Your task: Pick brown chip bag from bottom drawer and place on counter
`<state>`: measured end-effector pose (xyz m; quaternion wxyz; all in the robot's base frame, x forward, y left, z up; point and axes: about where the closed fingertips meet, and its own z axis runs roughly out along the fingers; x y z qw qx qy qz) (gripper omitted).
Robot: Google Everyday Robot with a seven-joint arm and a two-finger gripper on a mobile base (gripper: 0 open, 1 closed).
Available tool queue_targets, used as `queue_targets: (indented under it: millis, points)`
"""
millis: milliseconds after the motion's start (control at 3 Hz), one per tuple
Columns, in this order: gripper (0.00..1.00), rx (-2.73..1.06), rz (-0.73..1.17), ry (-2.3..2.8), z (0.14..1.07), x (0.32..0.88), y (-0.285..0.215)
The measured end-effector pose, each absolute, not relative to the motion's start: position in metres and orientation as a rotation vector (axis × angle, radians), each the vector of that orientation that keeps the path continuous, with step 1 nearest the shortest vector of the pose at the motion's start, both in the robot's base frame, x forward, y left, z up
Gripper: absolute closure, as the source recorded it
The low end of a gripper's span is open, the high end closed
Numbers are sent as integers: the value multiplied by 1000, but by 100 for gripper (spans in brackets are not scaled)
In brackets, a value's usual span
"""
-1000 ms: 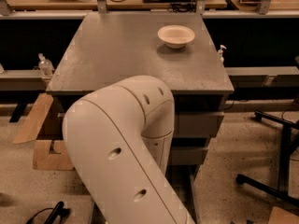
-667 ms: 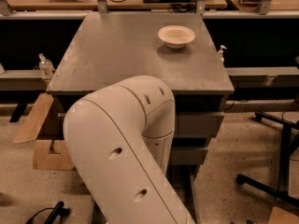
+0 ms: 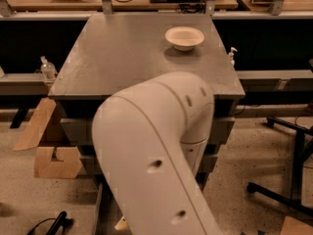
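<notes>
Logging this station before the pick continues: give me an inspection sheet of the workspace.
Surface: grey counter, a white bowl standing near its far edge.
Job's things: brown chip bag, a corner showing beside the arm; bottom drawer hidden behind the arm.
Clutter: cardboard pieces on the floor, left; pump bottle on the left ledge.
Gripper: not in view; only the arm's white elbow shows.
Cables: black cables on the rear wooden bench.
Surroundings: black stand legs, right.

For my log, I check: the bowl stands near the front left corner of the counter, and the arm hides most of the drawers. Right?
Not the front left: the camera view shows the bowl near the far right corner of the counter. The arm does hide most of the drawers; the gripper is out of view.
</notes>
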<state>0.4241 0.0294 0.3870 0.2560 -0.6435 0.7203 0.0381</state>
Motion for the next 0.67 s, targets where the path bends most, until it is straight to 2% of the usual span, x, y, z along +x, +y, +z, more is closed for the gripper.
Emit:
queue_targets:
  millis: [667]
  points:
    - [100, -1397, 51, 1924, 512, 475, -15]
